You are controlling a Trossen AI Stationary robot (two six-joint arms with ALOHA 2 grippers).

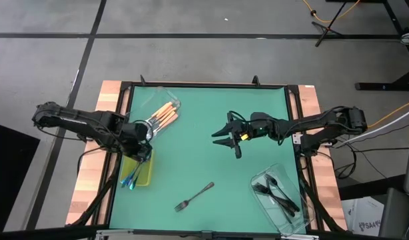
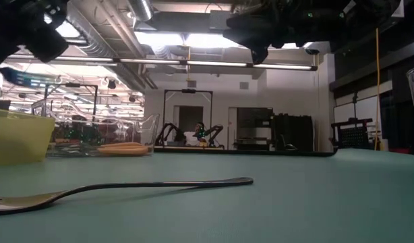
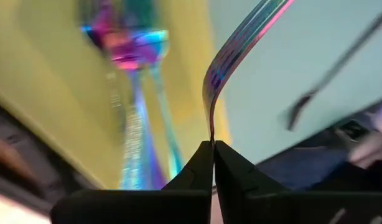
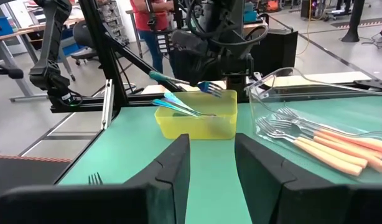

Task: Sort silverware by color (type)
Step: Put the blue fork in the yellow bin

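Observation:
My left gripper (image 1: 143, 143) hangs over the yellow-green tray (image 1: 146, 175) at the table's left, shut on an iridescent fork (image 3: 241, 43). More iridescent forks (image 4: 178, 106) lie in the tray with their ends over its rim. Orange-handled forks (image 1: 164, 116) lie in a clear tub at the far left. Dark forks (image 1: 276, 192) lie in a clear tub at the near right. One dark fork (image 1: 194, 196) lies flat on the mat near the front edge. My right gripper (image 1: 226, 141) stands open over the middle of the mat, holding nothing. My left gripper pinches the iridescent fork's slim shaft (image 3: 211, 134) edge-on between its two fingertips (image 3: 197, 168). The fork reaches away from the fingers in a curve, lifted clear above the tray (image 3: 48, 68). Which end of the fork the fingers are nearer to I cannot tell.
The green mat (image 1: 211, 167) lies bare between the tubs, apart from the single dark fork. A black frame (image 1: 204, 85) edges the mat. Beyond the table's far side, the right wrist view shows a person (image 4: 150, 25) and workshop furniture.

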